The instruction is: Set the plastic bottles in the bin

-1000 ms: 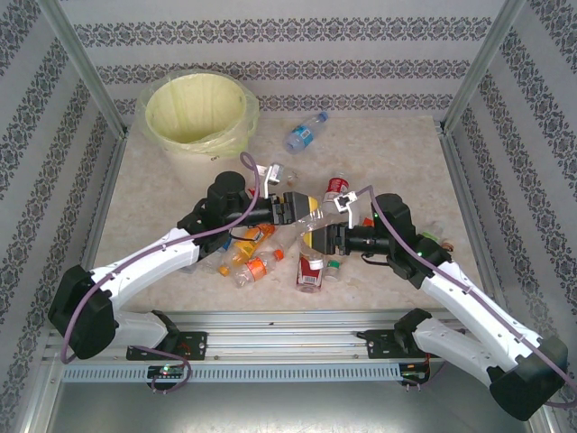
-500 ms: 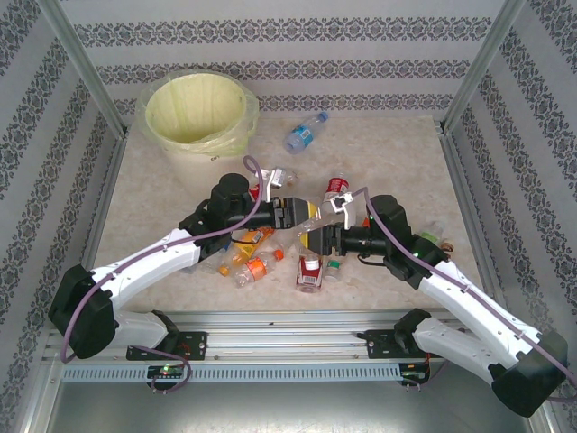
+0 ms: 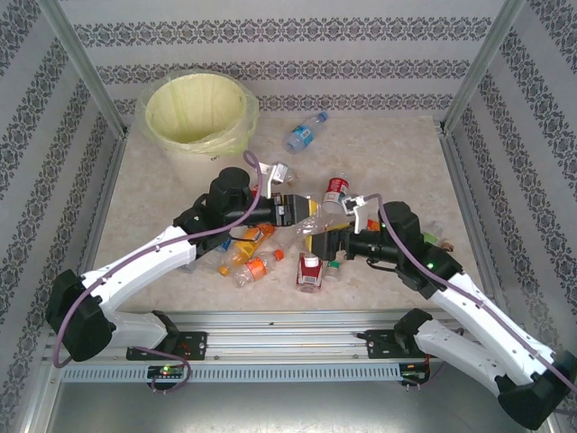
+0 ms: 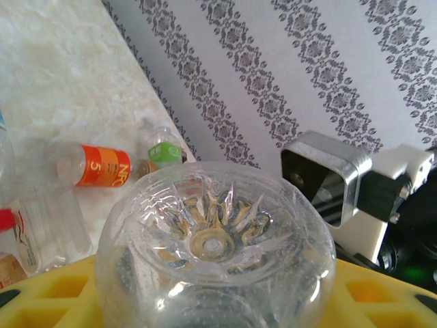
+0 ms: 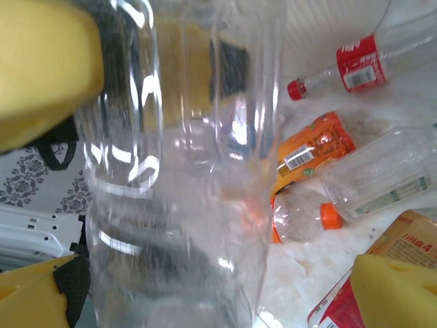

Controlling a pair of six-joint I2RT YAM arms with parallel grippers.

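Patterned striped walls [image 3: 297,36] closed in a pale marbled table [image 3: 397,153].

Top view. The bin [image 3: 191,161] stood at the far left corner, its yellow liner open. The left gripper [image 3: 296,213] and right gripper [image 3: 332,236] met over mid-table with a clear bottle [image 3: 323,220] between them, raised above the heap of bottles [image 3: 252,257]. A blue-labelled bottle [image 3: 305,133] lay apart from the heap, nearer the bin.

Left wrist view. The clear bottle [image 4: 215,246] showed its moulded star base to the lens, its body clamped between the left gripper's yellow pads [image 4: 48,290]. Beyond it, an orange-labelled bottle [image 4: 102,166] and a green-labelled bottle [image 4: 162,147] lay on the table by the wall.

Right wrist view. The right gripper's pads [image 5: 399,290] stood wide apart on either side of the clear bottle [image 5: 184,171]. The right-hand pad was plainly off it; contact at the other could not be told. One left-gripper pad [image 5: 48,68] pressed the bottle's upper part. A red-labelled bottle [image 5: 358,65] and an orange bottle [image 5: 314,147] lay below.

Risks (judgement). The left gripper alone appeared to carry the bottle.
- The wall looked thin and slick, so it might buckle or slide out during the swing to the bin, which was well apart.
- The bottle could also catch on the open right fingers while being drawn away, twisting it in the grip.
- A drop would land it back in the heap.

Bottle appearance: unlabelled, transparent, ribbed, glossy, seemingly empty. No cap was seen.
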